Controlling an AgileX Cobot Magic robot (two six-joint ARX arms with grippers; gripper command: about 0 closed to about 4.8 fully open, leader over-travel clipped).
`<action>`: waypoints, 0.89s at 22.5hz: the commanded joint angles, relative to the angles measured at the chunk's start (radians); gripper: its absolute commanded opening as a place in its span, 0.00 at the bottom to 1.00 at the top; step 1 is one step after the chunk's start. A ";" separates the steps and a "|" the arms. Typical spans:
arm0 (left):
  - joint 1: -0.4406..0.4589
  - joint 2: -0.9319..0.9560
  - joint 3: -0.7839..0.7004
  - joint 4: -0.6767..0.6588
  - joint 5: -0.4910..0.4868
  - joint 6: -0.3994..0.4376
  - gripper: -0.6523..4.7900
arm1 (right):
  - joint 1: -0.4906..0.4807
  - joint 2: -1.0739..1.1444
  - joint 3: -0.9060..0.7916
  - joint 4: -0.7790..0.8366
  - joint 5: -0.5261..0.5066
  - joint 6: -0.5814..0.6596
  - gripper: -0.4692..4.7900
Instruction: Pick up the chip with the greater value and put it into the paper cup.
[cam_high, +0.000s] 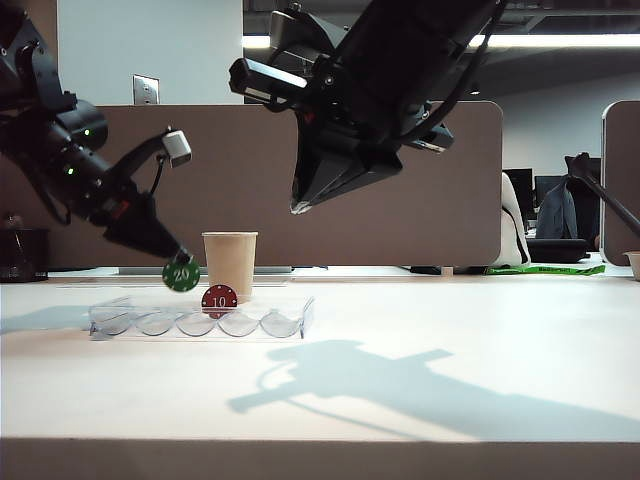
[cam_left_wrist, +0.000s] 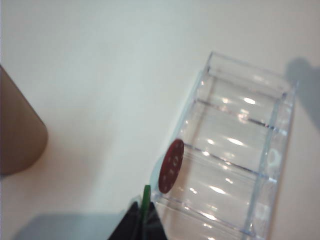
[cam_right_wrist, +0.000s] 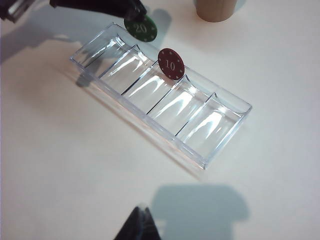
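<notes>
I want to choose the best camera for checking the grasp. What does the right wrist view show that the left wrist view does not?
Only the right wrist view shows the printed face of the round green chip marked 20 in the left gripper. Only the left wrist view shows the green chip edge-on between the fingers. Both show the clear plastic chip tray and the tan paper cup.
</notes>
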 joint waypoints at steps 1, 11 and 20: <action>0.001 -0.017 0.031 -0.020 0.034 -0.027 0.11 | 0.000 -0.005 0.006 0.018 0.008 0.004 0.08; 0.000 -0.038 0.090 0.004 0.068 -0.029 0.11 | 0.000 -0.005 0.006 0.062 0.029 0.003 0.08; 0.000 -0.038 0.098 0.210 0.154 -0.163 0.11 | -0.010 -0.004 0.006 0.062 0.030 0.003 0.08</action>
